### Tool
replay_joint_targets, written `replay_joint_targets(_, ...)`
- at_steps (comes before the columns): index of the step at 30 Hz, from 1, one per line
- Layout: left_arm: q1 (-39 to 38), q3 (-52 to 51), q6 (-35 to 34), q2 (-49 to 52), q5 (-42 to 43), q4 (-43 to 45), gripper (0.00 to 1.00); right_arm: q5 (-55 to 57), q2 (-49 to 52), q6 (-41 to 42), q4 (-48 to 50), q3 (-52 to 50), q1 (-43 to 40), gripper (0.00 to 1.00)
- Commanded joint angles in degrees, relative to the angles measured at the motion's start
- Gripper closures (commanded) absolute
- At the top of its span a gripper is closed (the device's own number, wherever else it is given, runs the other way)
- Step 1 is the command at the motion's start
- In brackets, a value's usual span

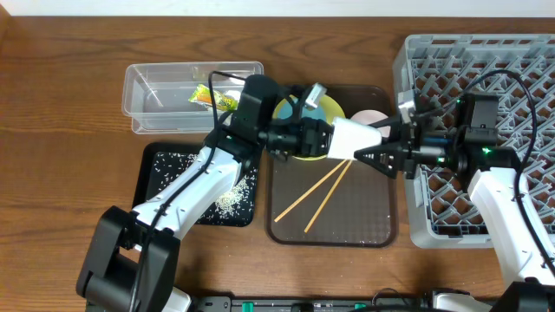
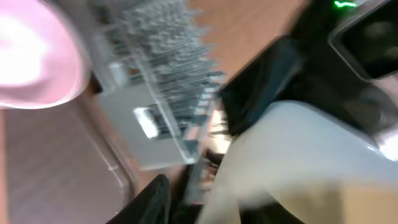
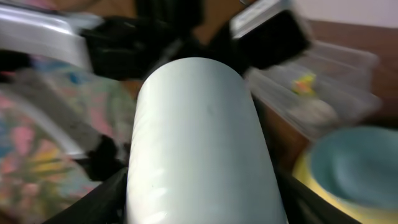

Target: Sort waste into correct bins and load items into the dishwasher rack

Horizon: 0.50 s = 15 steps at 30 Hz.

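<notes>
The wooden table is brown. The small white cup is up over the brown tray, between both claws. The right claw is still closing on it. Whether the left claw holds it: too blurry, cannot tell.

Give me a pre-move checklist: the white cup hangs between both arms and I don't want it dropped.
1. White cup gripped by right pincer: not yet, it is still closing; its fingers flank the cup on both sides in the right wrist view.
2. Left pincer free of the cup: cannot tell, view blurred.
3. Dishwasher rack open beside the right arm: ok, its visible cells look free.
4. Chopsticks out of the way: ok, lying on the brown tray.
5. Pink bowl clear of the cup's path: cannot tell, height unreadable.
</notes>
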Motion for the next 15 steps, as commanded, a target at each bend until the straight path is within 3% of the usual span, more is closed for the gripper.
replay_joint_targets(1, 0.59, 0.11, 10.23, 0.20, -18.21, -8.13, 0.60, 17.07, 0.13, 4.26, 0.15, 0.85, 0.48, 0.45)
replay_joint_targets(5, 2.95, 0.13, 16.96, -1.44, -27.10, -16.09, 0.53, 27.34, -0.33, 8.11, 0.11, 1.11, 0.28, 0.50)
replay_joint_targets(11, 8.96, 0.13, 19.76, -8.72, -31.45, -21.77, 0.50, 37.07, -3.26, 16.04, -4.42, 6.03, -2.78, 0.73)
replay_joint_targets(15, 13.68, 0.13, 21.38, -13.03, -31.65, -28.24, 0.50, 51.32, -4.26, 20.00, -12.28, 12.90, -5.05, 0.88)
